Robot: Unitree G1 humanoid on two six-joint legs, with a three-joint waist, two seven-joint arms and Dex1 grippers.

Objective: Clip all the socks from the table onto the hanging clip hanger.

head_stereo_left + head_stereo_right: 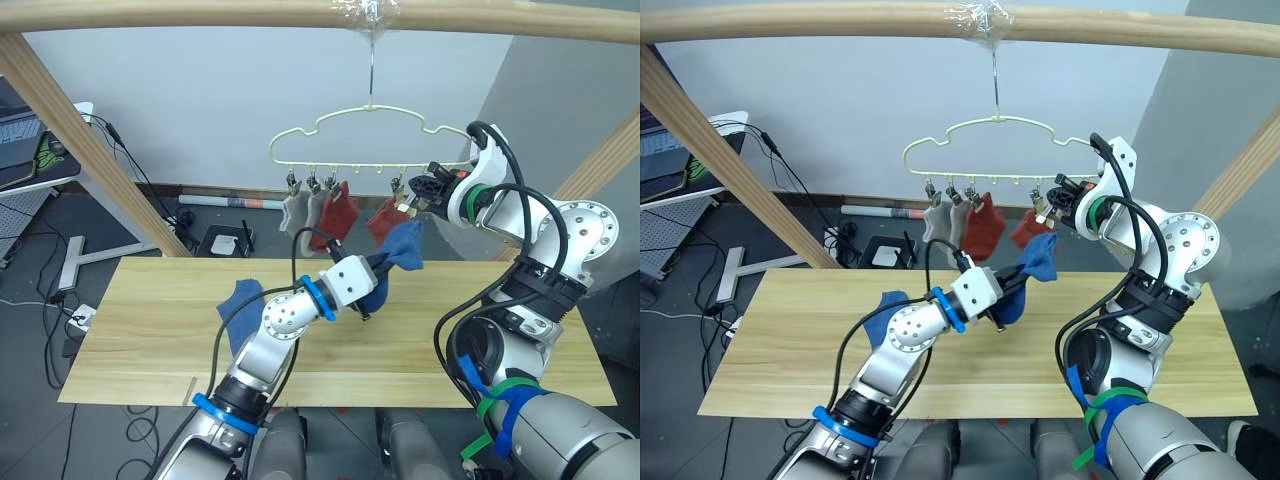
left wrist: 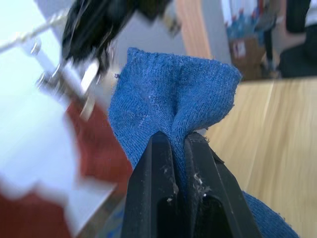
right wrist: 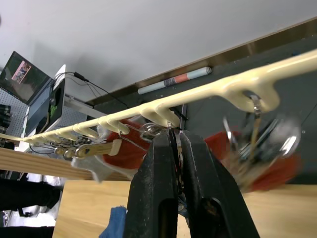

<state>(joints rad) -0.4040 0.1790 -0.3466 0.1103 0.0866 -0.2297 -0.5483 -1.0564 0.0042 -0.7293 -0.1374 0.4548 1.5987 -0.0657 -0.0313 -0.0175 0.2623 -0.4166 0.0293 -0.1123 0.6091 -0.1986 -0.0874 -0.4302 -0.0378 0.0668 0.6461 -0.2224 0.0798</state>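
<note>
**Fifth sock going up, soft and floppy**

The left gripper is clamped on a blue knit ankle sock mid-frame, its long axis angling up-right toward the pale yellow wavy wire clip hanger. It looks light and limp, so gripping near the cuff edge seems best. The right gripper pinches a small metal clip. Another blue sock lies on the light plank table.

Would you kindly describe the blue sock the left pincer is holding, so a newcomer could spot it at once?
Under the yellow clip hanger on the wooden pole, look just below its right end. There a blue sock is held up by the left pincer, beside the clipped red socks; the other blue sock lies on the table.
</note>
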